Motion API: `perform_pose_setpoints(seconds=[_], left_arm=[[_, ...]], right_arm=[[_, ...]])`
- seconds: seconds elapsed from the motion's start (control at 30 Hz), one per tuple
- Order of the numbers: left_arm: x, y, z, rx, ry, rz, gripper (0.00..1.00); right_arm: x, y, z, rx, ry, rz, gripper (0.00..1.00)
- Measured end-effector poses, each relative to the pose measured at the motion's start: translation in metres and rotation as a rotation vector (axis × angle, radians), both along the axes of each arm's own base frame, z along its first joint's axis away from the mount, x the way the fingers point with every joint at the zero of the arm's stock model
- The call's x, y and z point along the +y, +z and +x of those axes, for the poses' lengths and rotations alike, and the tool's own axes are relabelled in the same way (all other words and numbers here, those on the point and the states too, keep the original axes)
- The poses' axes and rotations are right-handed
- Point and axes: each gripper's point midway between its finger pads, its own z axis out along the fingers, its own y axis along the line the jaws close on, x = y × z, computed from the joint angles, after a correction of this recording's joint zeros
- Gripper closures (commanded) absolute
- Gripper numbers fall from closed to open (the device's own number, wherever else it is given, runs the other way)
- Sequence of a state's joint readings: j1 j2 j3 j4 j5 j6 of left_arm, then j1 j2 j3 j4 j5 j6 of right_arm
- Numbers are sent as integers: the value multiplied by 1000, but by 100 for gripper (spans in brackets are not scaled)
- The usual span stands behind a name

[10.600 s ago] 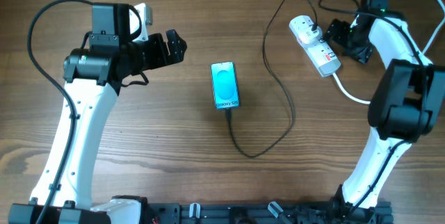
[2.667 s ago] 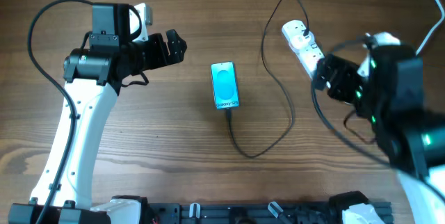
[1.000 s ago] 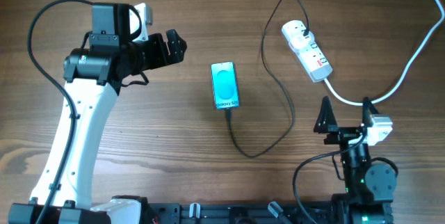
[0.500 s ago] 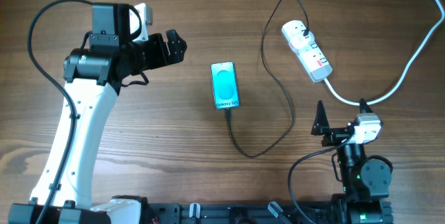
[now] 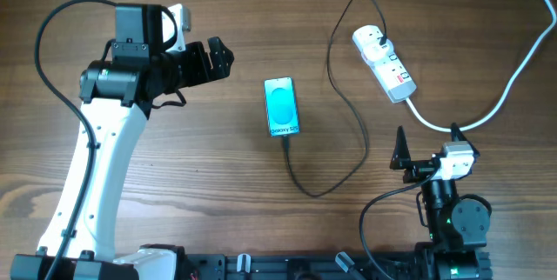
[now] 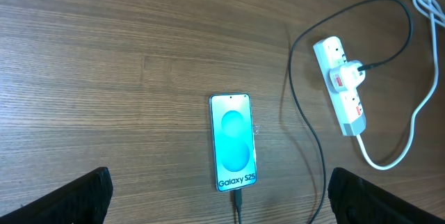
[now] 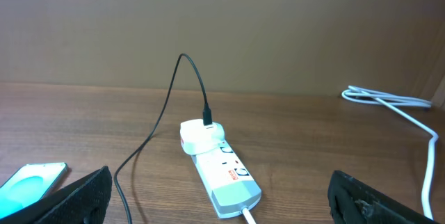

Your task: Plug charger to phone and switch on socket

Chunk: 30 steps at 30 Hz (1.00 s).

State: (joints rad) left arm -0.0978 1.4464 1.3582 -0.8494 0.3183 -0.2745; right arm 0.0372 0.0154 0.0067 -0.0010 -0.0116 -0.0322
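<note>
We log: phone (image 5: 282,106) flat at table (image 5: 218,193) centre, charger (image 5: 365,150) tip touching its near edge (cable looping off to the socket (image 5: 385,63), far right), left gripper (image 5: 219,57) spread wide, left of phone, right gripper (image 5: 426,145) also released, near white cord (image 5: 513,80).

Teal-screen flat smartphone (image 6: 233,142) lies on brown wood table (image 6: 104,78). Thin black charger cable (image 6: 300,106) meets its bottom edge and loops up to white power strip (image 6: 342,95). Bottom corners: left gripper's black fingertips (image 6: 69,197), wide apart.

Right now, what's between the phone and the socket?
Only the charger cable, running down the gap between phone and socket. It shows in the overhead and left wrist views.
</note>
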Motion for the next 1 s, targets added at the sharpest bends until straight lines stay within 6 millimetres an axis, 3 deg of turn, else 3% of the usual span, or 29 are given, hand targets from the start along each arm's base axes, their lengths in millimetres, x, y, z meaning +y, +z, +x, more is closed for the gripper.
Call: perform_pose_setpoints(seconds=[0.27, 0.47, 0.63, 0.73, 0.8, 0.93, 1.0], left_arm=[[1, 0, 0, -1, 4, 6, 0], [30, -7, 5, -2, 106, 147, 0], [42, -21, -13, 85, 131, 210, 0], [47, -34, -32, 137, 137, 237, 0], [49, -37, -45, 77, 146, 230, 0], [58, -43, -102, 11, 165, 222, 0], [61, -36, -123, -49, 176, 211, 0]], right_arm=[[0, 0, 0, 0, 0, 0, 0], [0, 0, 0, 0, 0, 0, 0], [0, 0, 0, -1, 0, 0, 0], [0, 0, 0, -1, 0, 0, 0], [0, 0, 0, -2, 0, 0, 0], [0, 1, 0, -3, 0, 0, 0], [0, 1, 0, -3, 0, 0, 0]])
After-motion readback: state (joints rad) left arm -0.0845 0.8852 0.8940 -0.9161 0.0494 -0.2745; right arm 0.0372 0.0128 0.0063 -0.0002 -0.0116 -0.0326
